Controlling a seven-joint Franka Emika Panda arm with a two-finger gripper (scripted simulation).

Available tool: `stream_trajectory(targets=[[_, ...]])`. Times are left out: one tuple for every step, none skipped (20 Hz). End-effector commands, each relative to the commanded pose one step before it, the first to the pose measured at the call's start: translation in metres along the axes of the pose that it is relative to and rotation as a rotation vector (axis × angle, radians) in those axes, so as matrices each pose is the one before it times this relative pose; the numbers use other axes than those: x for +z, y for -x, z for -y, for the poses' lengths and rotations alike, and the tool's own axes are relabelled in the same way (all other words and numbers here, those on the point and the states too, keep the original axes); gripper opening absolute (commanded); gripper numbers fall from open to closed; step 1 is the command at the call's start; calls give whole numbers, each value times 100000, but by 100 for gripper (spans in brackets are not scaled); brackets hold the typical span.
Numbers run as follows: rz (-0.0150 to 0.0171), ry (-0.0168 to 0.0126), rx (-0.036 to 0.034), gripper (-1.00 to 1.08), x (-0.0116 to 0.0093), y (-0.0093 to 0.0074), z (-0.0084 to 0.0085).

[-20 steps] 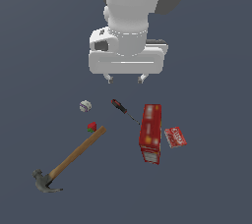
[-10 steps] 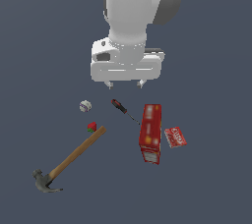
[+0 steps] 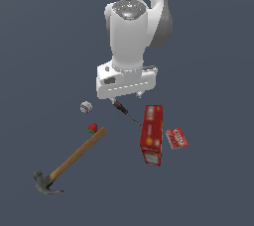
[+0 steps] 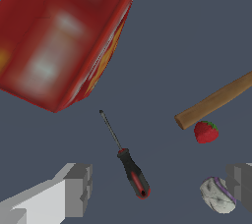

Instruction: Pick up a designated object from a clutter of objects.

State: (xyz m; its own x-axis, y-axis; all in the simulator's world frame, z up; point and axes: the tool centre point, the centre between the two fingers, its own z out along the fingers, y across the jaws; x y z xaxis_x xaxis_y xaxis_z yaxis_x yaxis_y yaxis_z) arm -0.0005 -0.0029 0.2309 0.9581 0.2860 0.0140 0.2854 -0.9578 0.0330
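Observation:
The screwdriver (image 3: 123, 109) has a black-and-red handle and a thin dark shaft, and lies flat between the whitish ball (image 3: 86, 106) and the tall red box (image 3: 152, 134). My gripper (image 3: 125, 96) hangs just above its handle end, open and empty. In the wrist view the screwdriver (image 4: 133, 176) lies between the two fingers (image 4: 75, 188), nearer to one of them, with its shaft pointing toward the red box (image 4: 64, 36). The gripper (image 4: 160, 186) does not touch it.
A wooden-handled hammer (image 3: 74, 158) lies at the exterior view's lower left, with a tiny strawberry (image 3: 93, 128) at its handle end. A small red packet (image 3: 176, 138) lies beside the box. In the wrist view the ball (image 4: 217, 195) sits close to the other finger (image 4: 241, 183).
The arm has come down, bringing the open gripper from well above the clutter to just over the screwdriver's handle. The objects have not moved.

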Motion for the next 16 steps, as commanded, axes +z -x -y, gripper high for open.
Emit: stream_trajectory(targets=[[195, -343, -6265, 100, 2241, 543, 190], [64, -146, -2524, 100, 885, 241, 101], [59, -150, -2520, 100, 875, 255, 112], [53, -154, -2518, 100, 865, 268, 126], [48, -158, -2516, 100, 855, 280, 140], [43, -162, -2513, 100, 844, 292, 154], [37, -165, -2510, 100, 833, 303, 169], [31, -168, -2508, 100, 822, 312, 185], [25, -171, -2505, 100, 810, 321, 200], [19, -172, -2472, 100, 789, 326, 214], [13, -166, -2351, 100, 739, 316, 219], [7, -159, -2221, 100, 689, 304, 221], [2, -152, -2092, 100, 640, 291, 222], [-2, -144, -1964, 100, 593, 276, 220], [-5, -135, -1835, 100, 547, 261, 215], [-8, -127, -1708, 100, 503, 244, 210]])
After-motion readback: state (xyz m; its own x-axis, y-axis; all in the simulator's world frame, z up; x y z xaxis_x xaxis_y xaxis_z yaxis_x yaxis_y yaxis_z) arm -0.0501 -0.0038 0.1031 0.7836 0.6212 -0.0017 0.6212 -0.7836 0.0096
